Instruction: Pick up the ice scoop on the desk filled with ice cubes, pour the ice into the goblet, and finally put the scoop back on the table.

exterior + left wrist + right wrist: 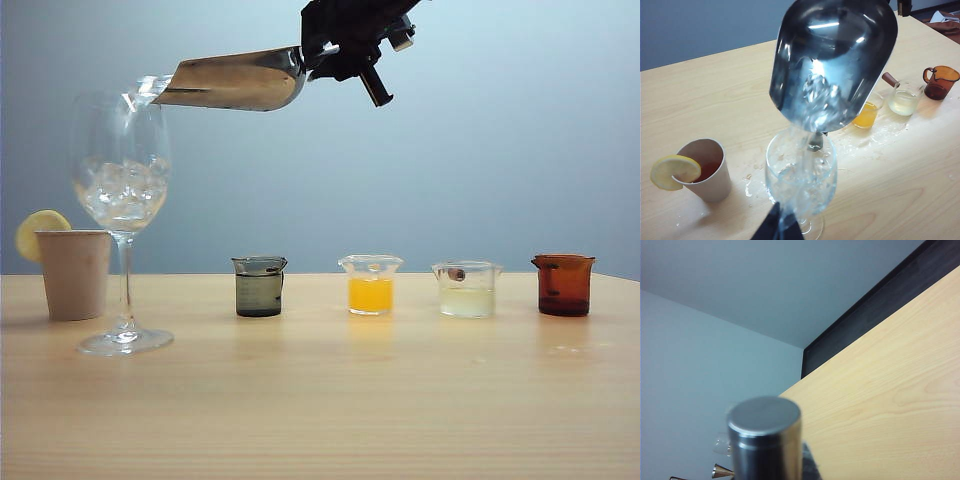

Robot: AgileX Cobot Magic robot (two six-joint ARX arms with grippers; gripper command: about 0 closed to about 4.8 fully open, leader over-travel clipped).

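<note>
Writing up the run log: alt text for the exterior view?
The right gripper holds the ice scoop tipped over the goblet, which already holds ice cubes. On the table: a paper cup and four small beakers.

Exterior camera faces the goblet (120,200) level from the front; left wrist looks down on it.

The pale wood-grain surface (320,400) is filling the lower part of the exterior frame. Standing on it at the left are a beige paper cup (74,273) wearing a lemon slice (38,231) and, just beside it, the goblet (123,215) holding ice cubes (122,192). Four small beakers are sitting in a row toward the right: dark grey (259,286), orange (370,285), pale (466,289), amber (563,284). In the left wrist view, what may be wet spots or ice bits (754,182) are lying around the goblet's foot.
</note>
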